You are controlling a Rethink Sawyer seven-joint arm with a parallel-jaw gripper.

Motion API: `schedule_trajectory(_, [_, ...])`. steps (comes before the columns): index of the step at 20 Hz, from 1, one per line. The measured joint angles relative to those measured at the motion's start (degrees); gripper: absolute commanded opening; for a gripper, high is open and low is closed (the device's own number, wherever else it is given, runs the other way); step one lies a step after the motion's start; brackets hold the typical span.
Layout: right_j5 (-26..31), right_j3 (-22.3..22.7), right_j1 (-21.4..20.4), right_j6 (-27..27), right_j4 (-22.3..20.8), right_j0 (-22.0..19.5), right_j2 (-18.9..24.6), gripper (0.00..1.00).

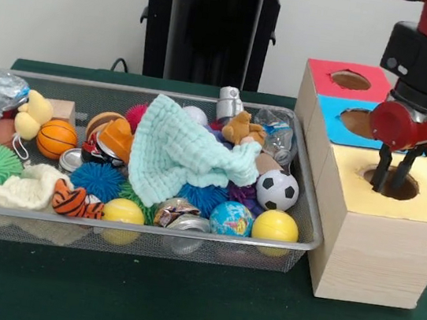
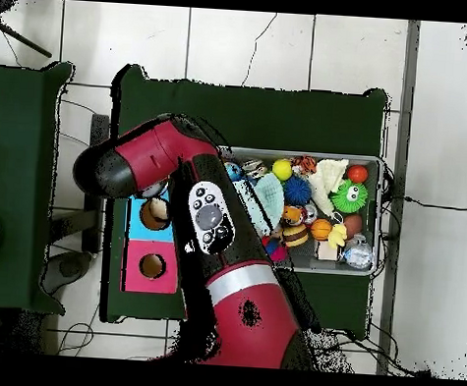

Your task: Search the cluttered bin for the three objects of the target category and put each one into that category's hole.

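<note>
Three boxes, yellow, blue and red, stood in a row just beside the wire bin, each with a round hole in its top. The gripper hung over the yellow box, its two dark fingers close together with a narrow gap, tips dipping into the hole and nothing visible between them. Inside the bin, a pale green cloth lay over a heap of balls, with a soccer ball at the end nearest the boxes.
</note>
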Motion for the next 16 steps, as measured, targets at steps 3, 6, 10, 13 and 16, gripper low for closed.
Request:
schedule_trajectory(3, [0.6, -1.2, 1.2, 0.0, 2.7, -0.8, 0.0, 1.0])
schedule_trajectory(6, [0.6, -2.4, 2.7, 0.0, 4.7, -1.8, 0.0, 1.0])
schedule_trajectory(10, [0.6, -2.9, 3.9, 0.0, 6.1, -2.4, 0.2, 1.0])
schedule_trajectory(13, [0.6, -3.0, 4.2, 0.0, 6.5, -2.6, 0.2, 1.0])
schedule_trajectory(16, [0.3, -3.1, 4.4, 0.0, 6.8, -3.2, 0.1, 0.0])
